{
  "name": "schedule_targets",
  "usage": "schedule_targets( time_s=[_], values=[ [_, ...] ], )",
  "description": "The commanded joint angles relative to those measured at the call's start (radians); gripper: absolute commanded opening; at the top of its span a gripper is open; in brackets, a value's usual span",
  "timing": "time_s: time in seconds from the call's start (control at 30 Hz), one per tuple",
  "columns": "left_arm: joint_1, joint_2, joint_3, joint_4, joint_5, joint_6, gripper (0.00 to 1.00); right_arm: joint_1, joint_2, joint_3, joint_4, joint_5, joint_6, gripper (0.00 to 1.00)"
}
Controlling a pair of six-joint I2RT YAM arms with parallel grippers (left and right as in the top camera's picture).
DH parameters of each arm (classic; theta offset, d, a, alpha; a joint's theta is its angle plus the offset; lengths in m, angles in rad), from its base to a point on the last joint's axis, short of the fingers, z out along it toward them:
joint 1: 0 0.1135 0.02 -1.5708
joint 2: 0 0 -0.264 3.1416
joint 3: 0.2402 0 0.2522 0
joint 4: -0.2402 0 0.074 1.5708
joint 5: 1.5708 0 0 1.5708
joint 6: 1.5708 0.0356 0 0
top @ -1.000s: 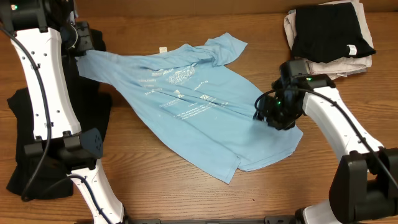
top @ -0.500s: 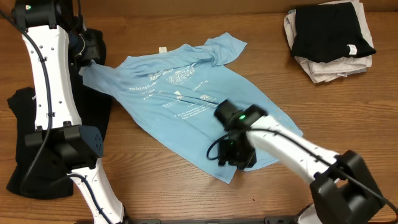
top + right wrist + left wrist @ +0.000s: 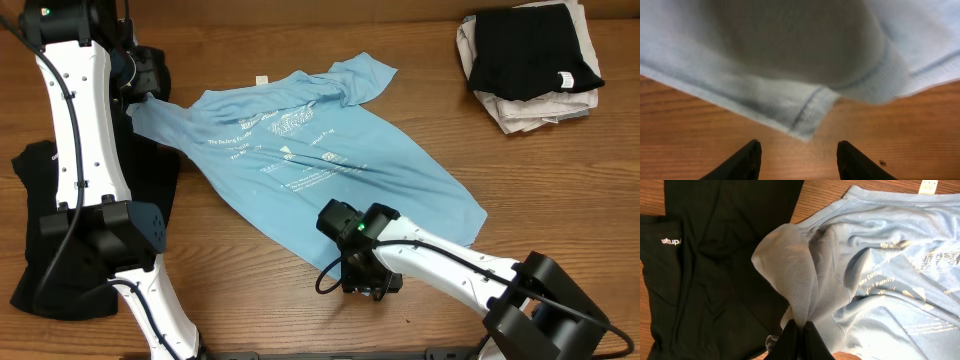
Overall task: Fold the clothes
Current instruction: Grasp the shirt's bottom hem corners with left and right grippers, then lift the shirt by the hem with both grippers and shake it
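The clothes, a light blue T-shirt [image 3: 330, 160] with white print facing up, lie spread across the wooden table. My left gripper [image 3: 138, 92] is at the shirt's far left and is shut on the sleeve. The left wrist view shows the sleeve fabric [image 3: 795, 275] bunched and pinched between the black fingers of that gripper [image 3: 800, 330]. My right gripper [image 3: 362, 278] is over the shirt's front corner. In the right wrist view the right gripper [image 3: 799, 152] stands open and holds nothing, and the hemmed shirt corner [image 3: 807, 125] lies on the wood just ahead of its fingertips.
A black garment [image 3: 40, 230] lies on the left part of the table, under the left arm, and also appears as a black garment [image 3: 715, 265] beside the sleeve. A stack of folded clothes [image 3: 530, 60] sits at the back right.
My right arm has swung from the shirt's right edge to its front corner near the table's front. The left gripper has shifted slightly, still shut on the sleeve.
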State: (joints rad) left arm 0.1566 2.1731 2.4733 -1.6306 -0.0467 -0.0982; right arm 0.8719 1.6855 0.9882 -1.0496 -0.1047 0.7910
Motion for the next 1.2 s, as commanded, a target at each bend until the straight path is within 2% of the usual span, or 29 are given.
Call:
schedule_targets(
  time_s=[0.0, 0.13, 0.3, 0.4, 0.47, 0.57, 0.6, 0.67, 0.73, 0.97, 1.07, 1.17],
  values=[
    [-0.007, 0.005, -0.003, 0.003, -0.012, 0.008, 0.04, 0.000, -0.023, -0.044, 0.052, -0.005, -0.060, 0.53],
    [-0.007, 0.005, -0.003, -0.003, -0.013, 0.008, 0.04, 0.000, -0.023, -0.082, 0.126, -0.055, -0.142, 0.53],
    [-0.007, 0.005, -0.003, -0.003, -0.013, 0.008, 0.04, 0.000, -0.023, -0.095, 0.137, -0.054, -0.171, 0.53],
    [-0.008, 0.005, -0.003, -0.003, -0.012, 0.008, 0.04, 0.000, -0.023, -0.100, 0.141, -0.053, -0.171, 0.49],
    [-0.008, 0.005, -0.003, -0.003, -0.012, 0.008, 0.04, 0.000, -0.023, -0.102, 0.141, -0.053, -0.171, 0.44],
    [-0.008, 0.005, -0.003, -0.003, -0.012, 0.008, 0.04, 0.000, -0.023, -0.105, 0.143, -0.053, -0.171, 0.28],
    [-0.008, 0.005, -0.003, -0.003, -0.012, 0.008, 0.04, 0.000, -0.023, -0.105, 0.144, -0.053, -0.171, 0.20],
    [-0.008, 0.005, -0.003, -0.004, -0.012, 0.008, 0.04, 0.000, -0.023, -0.105, 0.144, -0.053, -0.171, 0.14],
    [-0.008, 0.005, -0.003, -0.007, -0.012, 0.008, 0.04, 0.000, -0.023, -0.105, 0.144, -0.045, -0.166, 0.04],
    [-0.008, 0.003, -0.002, -0.014, -0.002, 0.004, 0.04, -0.081, -0.063, -0.037, 0.089, 0.067, -0.114, 0.04],
    [-0.008, -0.008, 0.019, -0.021, 0.027, 0.005, 0.04, -0.188, -0.127, 0.094, -0.028, 0.118, -0.150, 0.04],
    [-0.006, -0.048, 0.073, -0.021, 0.041, 0.004, 0.04, -0.340, -0.207, 0.304, -0.172, 0.156, -0.251, 0.04]
  ],
)
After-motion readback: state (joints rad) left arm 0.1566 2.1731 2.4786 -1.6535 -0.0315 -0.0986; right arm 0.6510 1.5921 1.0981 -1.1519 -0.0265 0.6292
